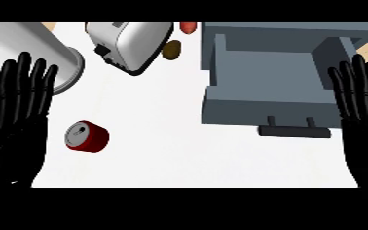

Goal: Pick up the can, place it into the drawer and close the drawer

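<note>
A red can (87,136) with a silver top stands upright on the white counter (173,141) at the lower left. The grey drawer (267,73) stands pulled open at the upper right, its inside empty and its dark handle (294,130) facing the front. My left hand (23,95) rests open at the left edge, fingers up, just left of the can and apart from it. At the right edge my right hand (354,95) rests open too, beside the drawer's right wall.
A silver toaster (129,44) sits tilted at the back centre. A large metal pot (43,53) stands at the back left, close to my left fingers. A brown potato (172,49) and a red-orange item (188,27) lie between toaster and drawer.
</note>
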